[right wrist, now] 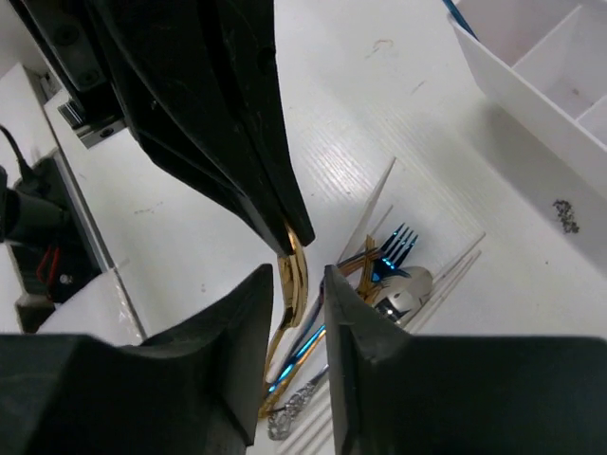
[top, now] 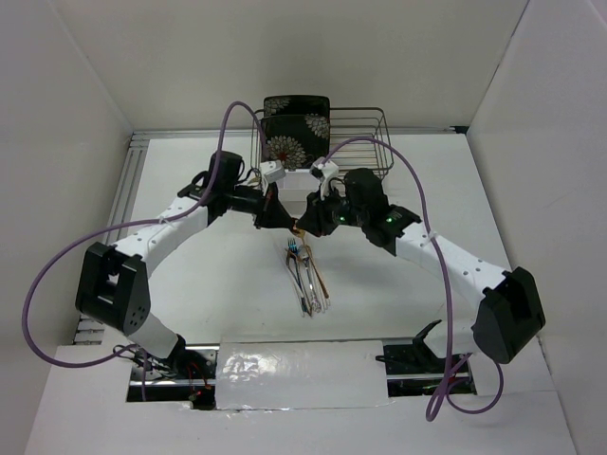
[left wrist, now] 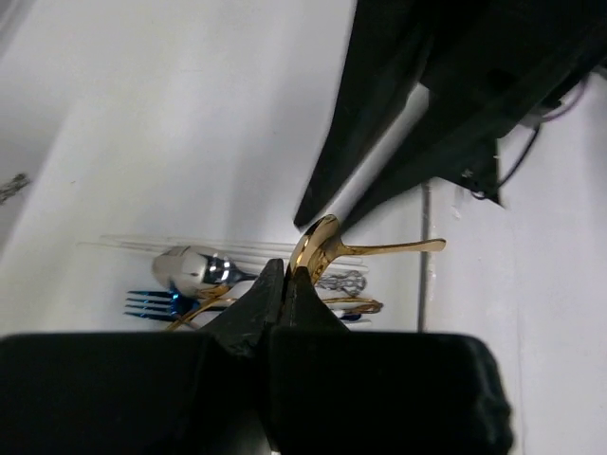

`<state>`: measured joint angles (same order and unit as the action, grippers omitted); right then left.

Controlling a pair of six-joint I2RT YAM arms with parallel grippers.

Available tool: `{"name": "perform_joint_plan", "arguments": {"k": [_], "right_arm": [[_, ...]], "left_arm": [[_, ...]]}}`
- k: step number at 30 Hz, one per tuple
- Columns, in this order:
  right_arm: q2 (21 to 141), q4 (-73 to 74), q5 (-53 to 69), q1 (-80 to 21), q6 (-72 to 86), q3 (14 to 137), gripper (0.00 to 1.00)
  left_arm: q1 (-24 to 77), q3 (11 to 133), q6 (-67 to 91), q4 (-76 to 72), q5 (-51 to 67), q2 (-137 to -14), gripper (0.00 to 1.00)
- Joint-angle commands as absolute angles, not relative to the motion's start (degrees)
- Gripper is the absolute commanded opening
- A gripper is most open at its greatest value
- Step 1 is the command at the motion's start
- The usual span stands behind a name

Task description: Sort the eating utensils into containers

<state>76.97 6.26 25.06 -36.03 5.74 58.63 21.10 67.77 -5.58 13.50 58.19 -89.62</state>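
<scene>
A dark wire rack (top: 365, 142) sits at the far edge of the white bench (top: 218, 275); a black square plate (top: 296, 128) (white floral print) stands upright in its left end.

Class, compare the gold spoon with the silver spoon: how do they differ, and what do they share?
Colour: the gold spoon is golden, the silver spoon mirror-bright silver. Place: the gold spoon is held up, pinched in the left gripper; the silver spoon lies on the table beside a blue fork. Shared: both are slim, shiny spoons.
</scene>
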Motion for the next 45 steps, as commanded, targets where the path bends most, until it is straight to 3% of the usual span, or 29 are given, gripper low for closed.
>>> {"name": "perform_joint_plan", "arguments": {"k": [1, 4, 6, 11, 22, 29, 45], "right_arm": [[74.53, 7.29, 20.41, -36.56, 8.7, 63.01, 0.41], [73.39, 10.01, 12.94, -36.12, 11.68, 63.54, 0.57], [71.99, 12.56, 5.21, -35.16, 15.19, 64.07, 0.73], [67.42, 15.73, -1.22, -31.21, 18.63, 65.05, 1.0], [63.63, 12.31, 1.14, -25.84, 25.31, 51.87, 1.0], [61.61, 9.76, 0.62, -26.02, 26.1, 46.77, 1.0], [62.31, 6.06, 3.86, -26.28, 25.93, 41.75, 1.0]], "left_arm": [[21.18, 68.21, -3.88, 9.67, 52.48, -87.81, 0.0], [20.57, 69.51, -1.15, 8.35, 47.12, -85.78, 0.0], [19.95, 70.22, -0.88, 8.35, 45.79, -84.91, 0.0], [18.02, 78.46, -1.67, 10.63, 42.02, -84.2, 0.0], [11.96, 92.2, -12.38, 12.75, 25.33, -85.25, 0.0], [10.2, 88.07, -15.29, 7.3, 17.5, -83.23, 0.0], [9.75, 79.82, -18.9, 1.41, 17.85, -84.29, 0.0]]}}
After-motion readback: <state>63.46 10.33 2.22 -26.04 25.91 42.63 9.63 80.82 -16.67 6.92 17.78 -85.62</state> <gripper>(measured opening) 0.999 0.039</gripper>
